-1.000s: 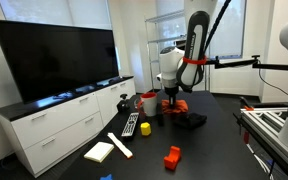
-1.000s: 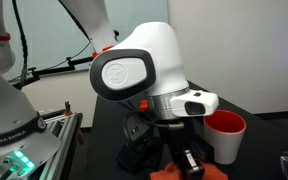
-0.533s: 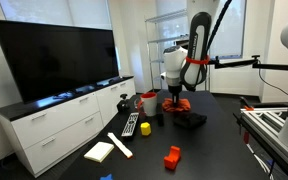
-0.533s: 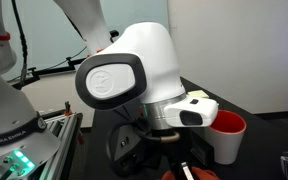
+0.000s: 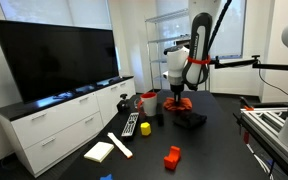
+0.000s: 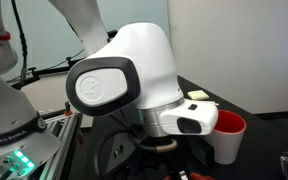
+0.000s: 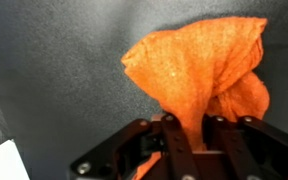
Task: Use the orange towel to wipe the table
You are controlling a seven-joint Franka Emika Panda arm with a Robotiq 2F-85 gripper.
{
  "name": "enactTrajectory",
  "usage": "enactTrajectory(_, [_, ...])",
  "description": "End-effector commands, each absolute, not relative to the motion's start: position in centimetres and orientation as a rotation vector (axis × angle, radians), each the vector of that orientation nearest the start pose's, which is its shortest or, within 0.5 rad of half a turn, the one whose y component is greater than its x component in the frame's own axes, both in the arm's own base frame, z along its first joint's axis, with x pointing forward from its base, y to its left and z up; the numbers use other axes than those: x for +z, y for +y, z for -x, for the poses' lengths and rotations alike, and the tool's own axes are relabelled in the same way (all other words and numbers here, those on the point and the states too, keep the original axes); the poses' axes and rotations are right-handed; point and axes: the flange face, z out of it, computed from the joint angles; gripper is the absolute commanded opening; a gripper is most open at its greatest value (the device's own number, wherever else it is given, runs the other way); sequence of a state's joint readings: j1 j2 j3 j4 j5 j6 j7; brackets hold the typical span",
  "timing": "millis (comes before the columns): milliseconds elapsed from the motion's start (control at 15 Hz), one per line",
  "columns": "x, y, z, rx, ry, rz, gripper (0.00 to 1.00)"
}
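While the arm (image 5: 196, 40) has slid slightly sideways across the last second, the claw (image 7: 187, 135) stays clamped on the small bright orange rumpled fabric towel (image 7: 199, 65), which lies bunched against the large matte black surface (image 7: 54, 60); a wiping stroke seems underway

exterior: far, whole table (image 5: 219, 138) | exterior: close on arm (image 6: 134, 70) | wrist: down, near orange towel (image 7: 194, 70)

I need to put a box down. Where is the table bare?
Bare: the table between the red-orange block and the black cloth. Crowded: around the gripper holding the orange towel, by the remote and red cup.
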State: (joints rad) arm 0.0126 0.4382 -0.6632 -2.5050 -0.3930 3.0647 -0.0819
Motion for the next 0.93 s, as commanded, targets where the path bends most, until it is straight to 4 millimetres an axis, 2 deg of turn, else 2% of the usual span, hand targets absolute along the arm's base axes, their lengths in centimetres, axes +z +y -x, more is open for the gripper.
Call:
enactTrajectory(0, [16.71,-27.94,-37.73,-0.046,0.146,3.487,0.06])
enactTrajectory(67, [16.73,-27.98,-37.76,-0.036,0.131,3.491,0.38])
enactTrajectory(200, [16.76,-27.99,-37.62,-0.043,0.141,3.485,0.44])
enactTrajectory(667, [16.35,-27.61,-37.00,-0.022,0.158,3.476,0.97])
enactTrajectory(733, [16.38,-27.62,-36.99,-0.023,0.159,3.475,1.00])
enactTrajectory(867, [16.44,-27.57,-37.06,-0.025,0.167,3.473,1.00])
